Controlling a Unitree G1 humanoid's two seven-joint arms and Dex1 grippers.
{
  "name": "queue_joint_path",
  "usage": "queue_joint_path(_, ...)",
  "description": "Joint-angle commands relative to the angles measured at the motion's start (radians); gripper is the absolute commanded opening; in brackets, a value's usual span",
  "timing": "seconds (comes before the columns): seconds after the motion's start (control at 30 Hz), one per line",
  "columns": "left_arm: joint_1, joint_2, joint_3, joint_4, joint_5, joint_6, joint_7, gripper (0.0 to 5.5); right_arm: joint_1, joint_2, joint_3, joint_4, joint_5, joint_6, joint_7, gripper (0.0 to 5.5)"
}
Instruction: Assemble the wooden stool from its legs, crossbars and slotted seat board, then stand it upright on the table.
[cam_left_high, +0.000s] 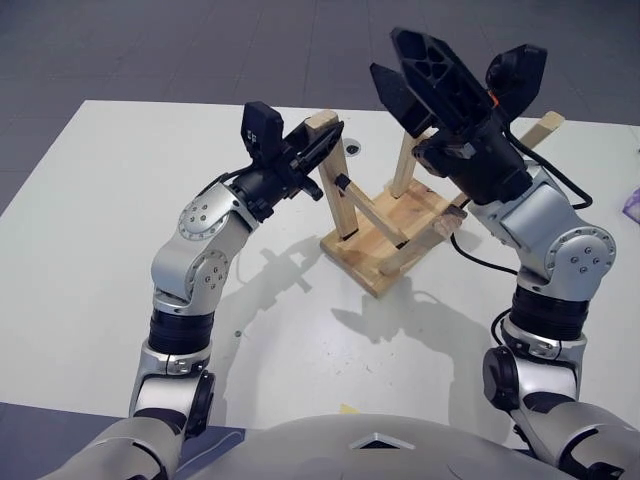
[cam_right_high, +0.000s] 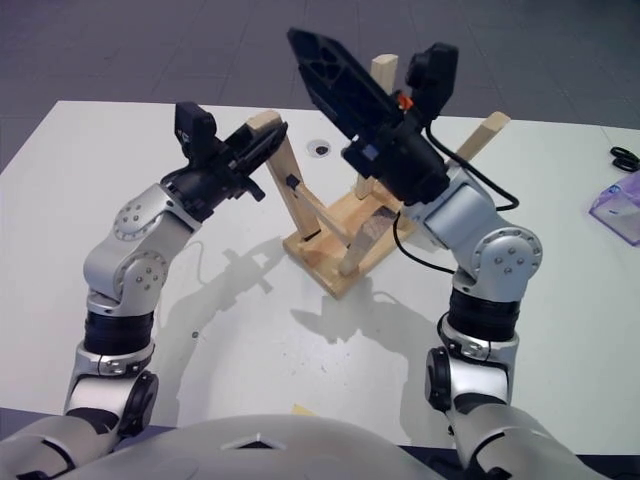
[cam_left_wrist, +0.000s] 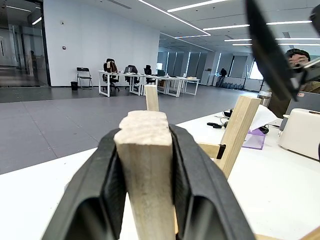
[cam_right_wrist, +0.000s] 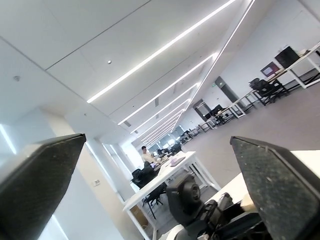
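The wooden stool (cam_left_high: 378, 250) lies upside down on the white table (cam_left_high: 110, 200), seat board flat, legs and crossbars pointing up. My left gripper (cam_left_high: 318, 140) is shut on the top end of the stool's left leg (cam_left_high: 338, 190); in the left wrist view the leg end (cam_left_wrist: 145, 160) sits clamped between the black fingers (cam_left_wrist: 95, 190). My right gripper (cam_left_high: 386, 54) hangs raised above the stool's far side, open, with nothing between its pads (cam_right_wrist: 40, 175). Two more legs (cam_left_wrist: 239, 127) stand upright beyond the held one.
A round hole (cam_left_high: 355, 147) is in the table just behind the stool. A purple box (cam_right_high: 622, 205) and a small black item (cam_right_high: 625, 157) lie at the table's far right. The table's near and left areas are bare.
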Motion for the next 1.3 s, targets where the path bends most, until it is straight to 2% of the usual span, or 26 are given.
queue_joint_path(0.03,0.058,0.032,-0.067,-0.044,0.067,0.029,-0.006,1.04,-0.004,-0.028,-0.041,0.053,-0.075,-0.050,-0.016,5.40)
queue_joint_path(0.2,0.069,0.049,-0.059,-0.050,0.080,0.019,-0.010,1.04,0.013,-0.169,0.055,0.117,-0.412,-0.071,0.195,5.40)
queue_joint_path(0.37,0.060,0.040,-0.063,-0.030,0.097,0.008,0.005,1.04,0.047,-0.212,0.119,0.121,-0.573,-0.081,0.340,5.40)
queue_joint_path(0.83,0.001,0.029,0.000,-0.074,0.071,0.032,0.064,1.04,0.087,-0.158,0.221,0.139,-0.795,-0.081,0.427,5.40)
queue_joint_path(1.17,-0.045,0.015,0.006,-0.121,0.061,0.071,0.078,1.04,0.123,-0.132,0.225,0.110,-0.853,-0.067,0.436,5.40)
queue_joint_path(1.3,-0.005,0.025,0.013,-0.127,0.073,0.079,0.090,1.04,0.126,-0.128,0.230,0.098,-0.870,-0.065,0.436,5.40)
